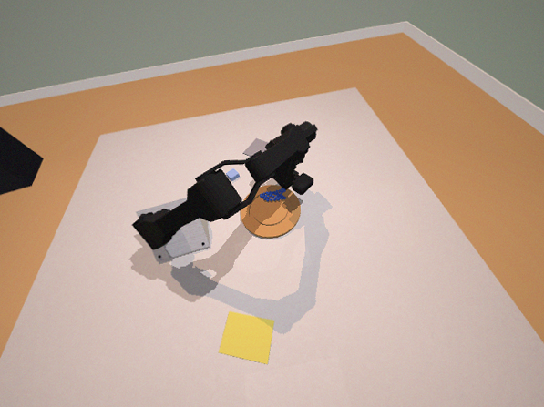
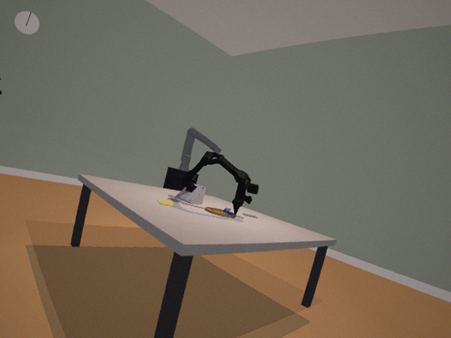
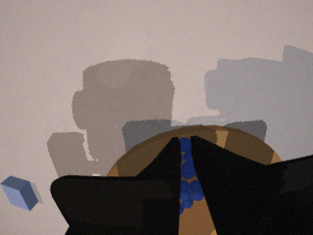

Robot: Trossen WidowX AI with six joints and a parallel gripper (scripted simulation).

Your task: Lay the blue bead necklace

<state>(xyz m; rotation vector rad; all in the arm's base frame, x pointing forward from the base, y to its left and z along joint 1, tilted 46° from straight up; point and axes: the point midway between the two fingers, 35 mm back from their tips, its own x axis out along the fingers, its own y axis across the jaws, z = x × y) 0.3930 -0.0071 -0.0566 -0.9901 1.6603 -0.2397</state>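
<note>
The blue bead necklace (image 1: 272,195) (image 2: 229,212) (image 3: 187,188) lies bunched on the far part of the round orange-brown bead board (image 1: 270,230) (image 2: 214,212) (image 3: 245,147). My gripper (image 1: 286,188) (image 2: 235,213) (image 3: 184,142) points down at the board's far edge. Its fingertips are nearly together, with a blue bead at the end of the bunch pinched between them. In the wrist view the fingers hide part of the beads and much of the board. The board's ring line shows bare at the near side in the top view.
A small light blue block (image 1: 232,175) (image 3: 19,193) is beside the board. A flat grey square (image 1: 254,147) (image 2: 250,215) lies beyond the gripper. A yellow square (image 1: 246,337) (image 2: 165,202) lies farther off. The arm's pale base mount (image 1: 189,243) (image 2: 195,195) stands near the board.
</note>
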